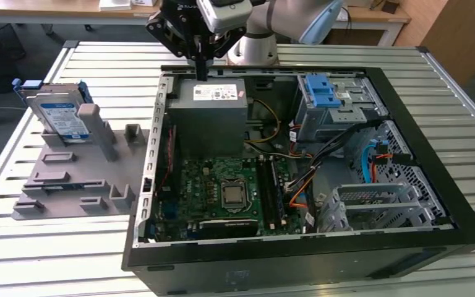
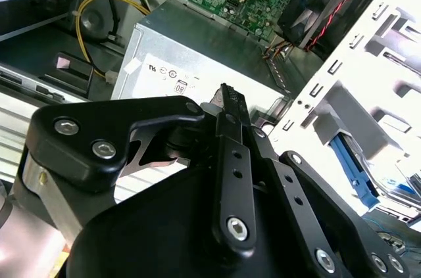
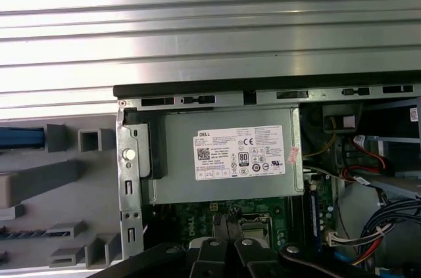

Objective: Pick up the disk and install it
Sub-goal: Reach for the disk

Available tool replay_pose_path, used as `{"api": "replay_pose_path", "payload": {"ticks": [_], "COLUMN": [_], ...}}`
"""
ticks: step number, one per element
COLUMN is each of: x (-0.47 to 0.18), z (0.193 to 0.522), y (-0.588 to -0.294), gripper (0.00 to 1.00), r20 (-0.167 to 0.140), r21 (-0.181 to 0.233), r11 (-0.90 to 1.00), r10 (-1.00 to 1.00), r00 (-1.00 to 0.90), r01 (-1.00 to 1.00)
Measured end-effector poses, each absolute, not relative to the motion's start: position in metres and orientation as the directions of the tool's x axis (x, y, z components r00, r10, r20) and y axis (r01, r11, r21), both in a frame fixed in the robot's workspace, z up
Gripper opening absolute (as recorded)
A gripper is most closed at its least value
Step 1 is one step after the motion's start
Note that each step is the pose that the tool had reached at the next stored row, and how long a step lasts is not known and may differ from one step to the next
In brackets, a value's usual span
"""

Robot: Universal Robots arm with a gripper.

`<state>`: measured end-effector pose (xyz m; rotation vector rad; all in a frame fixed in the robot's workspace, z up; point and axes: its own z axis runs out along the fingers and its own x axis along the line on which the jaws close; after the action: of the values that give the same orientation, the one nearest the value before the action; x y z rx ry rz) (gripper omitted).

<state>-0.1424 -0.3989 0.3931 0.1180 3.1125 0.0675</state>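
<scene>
**A:** Fingers first. What did they show?

**B:** The gripper (image 1: 198, 72) pointed straight down. Its two fingers were drawn together into one narrow tip with nothing between them. Both wrist views read the same.

**A:** Over what?

**B:** The tip hung just above the far top edge of the power supply (image 1: 213, 108), close to the far wall of the computer case (image 1: 150, 185). I could not confirm contact. In the first wrist view the box lay under the camera with its white sticker (image 3: 240, 153) facing up.

**A:** And the disk?

**B:** Untouched. The disk (image 1: 60, 117) stood on edge in the grey holder (image 1: 64, 179) at the exterior view's left. It was outside the case and well apart from the gripper. Its label face showed, with the blue frame around its edges.

**A:** Why on edge?

**B:** My judgement: the holder's slots keep it upright so both flat faces are free for a pinch from above. Lying flat, it would give the fingers little to close on.

**A:** The case?

**B:** It lay on its side on the slatted metal table (image 1: 56, 247) with the side panel off. That left the motherboard (image 1: 221, 192) and the drive cage (image 1: 341, 108) open upward, presumably for an arm reaching down. A bare blue bracket (image 1: 321, 93) sat on the cage, to the exterior view's right of the power supply. The cage looked like the place meant for a drive, but I could not tell which slot.

**A:** Progress?

**B:** Pickup not done, install not begun.
</scene>
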Motion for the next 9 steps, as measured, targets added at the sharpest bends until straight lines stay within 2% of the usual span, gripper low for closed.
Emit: {"api": "replay_pose_path", "payload": {"ticks": [9], "x": [-0.1458], "z": [0.3930], "y": [-0.3989], "gripper": [0.11], "r20": [-0.024], "r21": [0.044], "r11": [0.996], "r10": [0.076], "r00": [-0.997], "r01": [0.075]}}
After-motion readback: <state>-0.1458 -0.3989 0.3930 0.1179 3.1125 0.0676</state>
